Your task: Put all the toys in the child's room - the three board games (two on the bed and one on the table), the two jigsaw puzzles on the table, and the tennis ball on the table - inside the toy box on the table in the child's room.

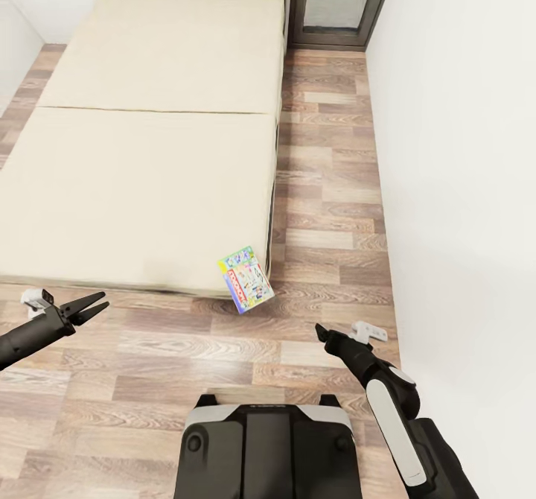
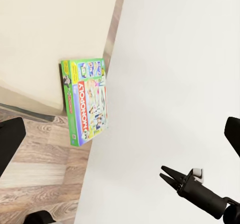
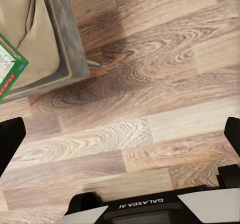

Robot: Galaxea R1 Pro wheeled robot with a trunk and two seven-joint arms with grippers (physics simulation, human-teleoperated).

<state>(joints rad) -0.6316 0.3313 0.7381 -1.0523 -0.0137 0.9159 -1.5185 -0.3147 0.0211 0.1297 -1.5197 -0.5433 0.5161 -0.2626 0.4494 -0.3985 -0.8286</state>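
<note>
Head view, looking down: bed (image 1: 141, 134) takes up the upper left, beige mattress bare on top, grey headboard along the far edge. Wood-plank floor (image 1: 327, 186) runs between the bed and a white wall (image 1: 461, 149) at the right. Dark-framed glass door (image 1: 339, 4) at the far end of that strip.

One board game (image 1: 246, 278), green-edged box with a pale cartoon lid, sits at the bed's near right corner, tilted, partly overhanging the mattress edge toward the floor. Whether its lower end touches the floor, cannot tell.

Left gripper (image 1: 95, 304) hangs over the floor just in front of the bed's near edge, at the left. Fingers parted in a narrow V, nothing between them. Well apart from the box.

Right gripper (image 1: 321, 331) is over the floor, nearer the robot's base (image 1: 268, 447), below and right of the box. Its tip shows as a dark point; how far the fingers are apart I cannot tell. Nothing seen in its hold.

Left wrist view: same board game (image 2: 86, 99), red "MONOPOLY" band legible, lying over the mattress corner, with the wall beyond. Right gripper (image 2: 166, 175) also shows here, fingers slightly spread.

Right wrist view: corner of the green box (image 3: 11, 66) at the bed's corner, plank floor beneath, the base's "GALAXEA AI" lettering at the edge.
</note>
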